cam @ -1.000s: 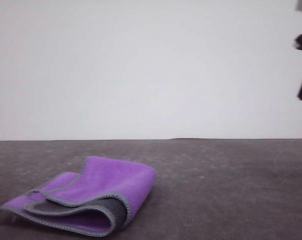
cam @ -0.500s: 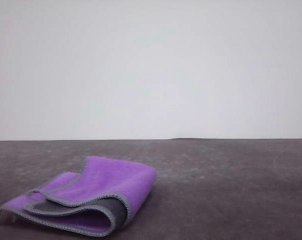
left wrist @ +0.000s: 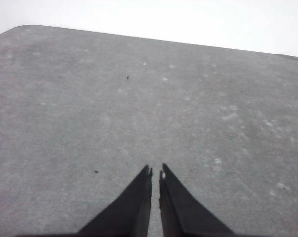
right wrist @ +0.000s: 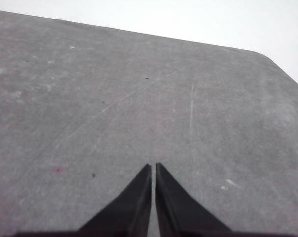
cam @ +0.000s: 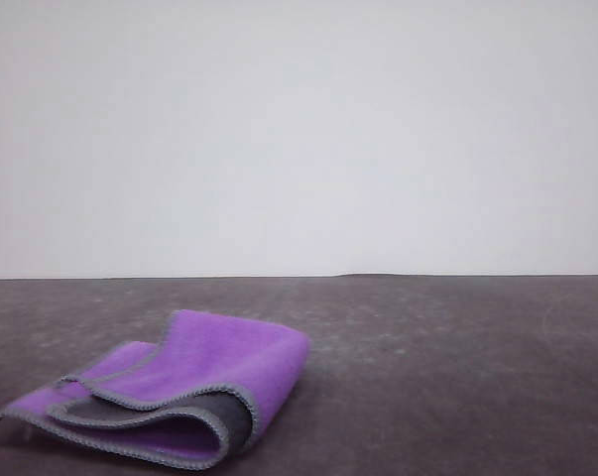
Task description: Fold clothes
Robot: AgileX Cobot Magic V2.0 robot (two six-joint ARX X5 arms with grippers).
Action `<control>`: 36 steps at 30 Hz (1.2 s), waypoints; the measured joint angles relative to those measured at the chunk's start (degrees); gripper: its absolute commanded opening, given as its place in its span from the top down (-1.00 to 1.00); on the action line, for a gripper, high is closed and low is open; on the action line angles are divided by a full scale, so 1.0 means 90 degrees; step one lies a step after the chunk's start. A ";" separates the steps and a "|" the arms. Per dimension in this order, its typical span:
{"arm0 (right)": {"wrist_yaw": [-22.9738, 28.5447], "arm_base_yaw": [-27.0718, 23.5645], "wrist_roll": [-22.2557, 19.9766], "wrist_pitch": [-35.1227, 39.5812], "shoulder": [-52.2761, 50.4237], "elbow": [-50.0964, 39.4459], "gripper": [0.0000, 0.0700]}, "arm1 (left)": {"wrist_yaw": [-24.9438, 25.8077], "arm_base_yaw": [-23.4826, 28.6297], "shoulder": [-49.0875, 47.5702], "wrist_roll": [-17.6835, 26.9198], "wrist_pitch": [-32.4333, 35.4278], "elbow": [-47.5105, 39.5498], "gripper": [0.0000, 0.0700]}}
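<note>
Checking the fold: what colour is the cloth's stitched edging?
Light grey edging, clearest in the front view.

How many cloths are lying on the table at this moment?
1. The purple and grey cloth lies folded on the table, near its front left in the front view.

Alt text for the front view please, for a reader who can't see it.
A folded fleece cloth, purple with dark grey showing between its layers and light grey stitched edging, lies on a dark grey table at the near left. Its layers sit loosely stacked, with the rounded fold toward the right. A plain pale wall rises behind the table.
</note>
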 measured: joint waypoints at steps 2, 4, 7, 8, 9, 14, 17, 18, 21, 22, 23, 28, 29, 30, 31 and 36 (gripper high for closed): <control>0.0013 -0.0001 0.0003 0.0026 -0.0144 0.0001 0.98 | -0.0004 0.0000 0.0000 0.0000 0.0007 -0.0004 0.95; 0.0013 -0.0013 0.0005 0.0027 -0.0218 0.0000 0.98 | -0.0004 0.0000 0.0000 0.0000 0.0009 -0.0004 0.95; 0.0012 -0.0041 0.0060 0.0026 -0.0209 -0.0001 0.98 | -0.0004 0.0000 0.0000 0.0000 0.0009 -0.0004 0.95; 0.0012 -0.0043 0.0082 0.0027 -0.0209 0.0001 0.98 | -0.0004 0.0000 0.0000 0.0000 0.0009 -0.0004 0.95; 0.0012 -0.0046 0.0105 0.0025 -0.0209 0.0001 0.98 | -0.0004 0.0000 0.0000 0.0000 0.0009 -0.0004 0.95; 0.0012 -0.0046 0.0189 0.0025 -0.0209 0.0000 0.98 | -0.0004 0.0000 0.0000 0.0000 0.0009 -0.0004 0.95; 0.0010 -0.0046 0.0312 0.0025 -0.0209 0.0001 0.98 | -0.0004 0.0000 0.0000 0.0000 0.0009 -0.0004 0.95; 0.0006 -0.0046 0.0335 0.0025 -0.0209 0.0001 0.98 | -0.0004 0.0000 0.0000 0.0000 0.0009 -0.0004 0.95; -0.0009 -0.0046 0.0371 0.0025 -0.0209 -0.0001 0.98 | -0.0006 0.0000 0.0000 0.0000 0.0009 -0.0004 0.95; -0.0028 -0.0046 0.0384 0.0025 -0.0209 0.0001 0.98 | -0.0004 0.0000 0.0000 0.0000 0.0009 -0.0004 0.95; -0.0048 -0.0046 0.0390 0.0024 -0.0209 -0.0001 0.98 | -0.0004 0.0000 0.0000 0.0000 0.0009 -0.0004 0.95; -0.0149 -0.0046 0.0414 0.0026 -0.0209 -0.0001 0.98 | -0.0004 0.0000 0.0000 0.0000 0.0009 -0.0004 0.95; -0.0149 -0.0046 0.0423 0.0034 -0.0209 -0.0002 0.98 | -0.0004 0.0000 0.0000 0.0000 0.0009 -0.0004 0.95; -0.0149 -0.0046 0.0431 0.0049 -0.0209 -0.0004 0.98 | -0.0004 0.0000 0.0000 0.0000 0.0009 -0.0004 0.95; -0.0149 -0.0046 0.0433 0.0060 -0.0209 -0.0009 0.98 | -0.0004 0.0000 0.0000 0.0000 0.0009 -0.0004 0.95; -0.0149 -0.0046 0.0433 0.0066 -0.0209 -0.0011 0.98 | -0.0004 0.0000 0.0000 0.0000 0.0009 -0.0004 0.95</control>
